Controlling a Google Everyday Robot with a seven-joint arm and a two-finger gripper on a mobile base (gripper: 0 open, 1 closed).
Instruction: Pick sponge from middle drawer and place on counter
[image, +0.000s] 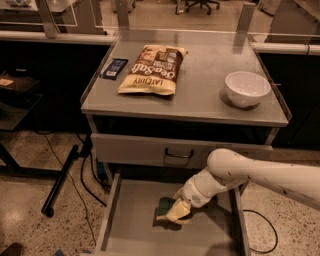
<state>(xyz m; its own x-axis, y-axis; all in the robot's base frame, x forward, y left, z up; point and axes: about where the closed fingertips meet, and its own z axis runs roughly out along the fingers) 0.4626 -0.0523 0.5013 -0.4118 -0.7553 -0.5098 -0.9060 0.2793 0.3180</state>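
Observation:
The dark green sponge (165, 205) is in the open middle drawer (132, 230), near its centre. My gripper (170, 212) reaches down into the drawer from the right, and its pale fingers (174, 210) are closed around the sponge, covering most of it. The sponge looks slightly raised off the drawer floor, with a shadow under it. The counter (200, 92) is the grey metal cart top above.
On the counter lie a chip bag (152, 69), a dark blue flat packet (114, 68) at the left edge and a white bowl (247, 88) at the right. A closed drawer front with a handle (178, 153) sits above the open drawer. Cables and a black bar lie on the floor at left.

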